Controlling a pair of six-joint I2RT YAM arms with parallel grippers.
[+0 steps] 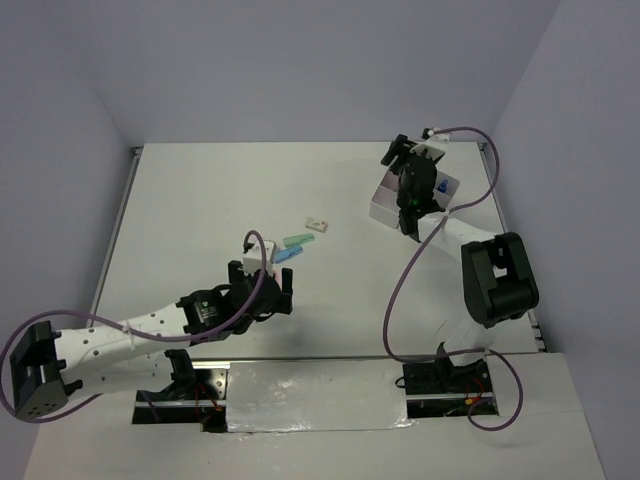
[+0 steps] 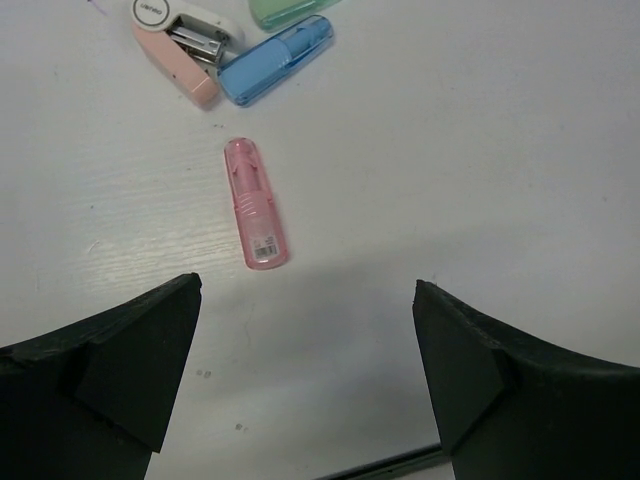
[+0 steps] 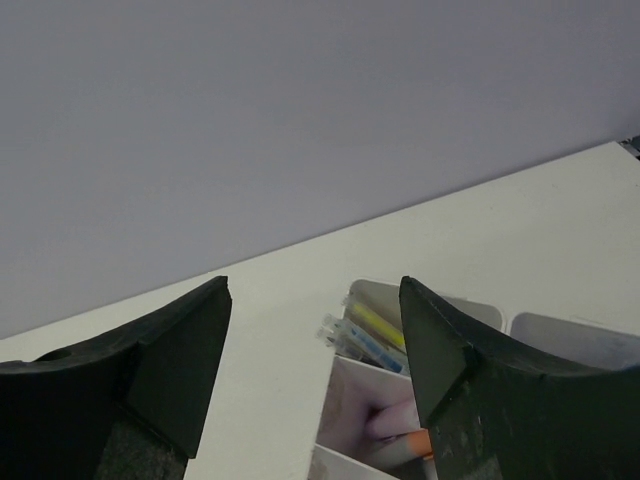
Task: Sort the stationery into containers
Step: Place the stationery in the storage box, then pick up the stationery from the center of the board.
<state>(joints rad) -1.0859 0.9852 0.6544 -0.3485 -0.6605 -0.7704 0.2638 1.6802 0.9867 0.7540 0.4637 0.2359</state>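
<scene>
White table [image 1: 200,200], pale grey walls; left gripper [image 2: 307,290] released, spread wide above a pink marker [image 2: 256,205] lying flat, barcode sticker at its near end; beyond it a blue marker [image 2: 275,62], a green item [image 2: 285,10] and a pink-and-white stapler [image 2: 185,45], its oval logo too small to read. Right gripper [image 3: 315,290] likewise released, above the white tray [image 3: 372,289] at the table's far right; one compartment holds yellow and blue pens [image 3: 365,335], the next pink and orange pieces.

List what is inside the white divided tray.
The tray holds thin yellow and blue pens in one compartment, and a pink marker and an orange item in the next. The right gripper hides only part of the other compartments.
</scene>
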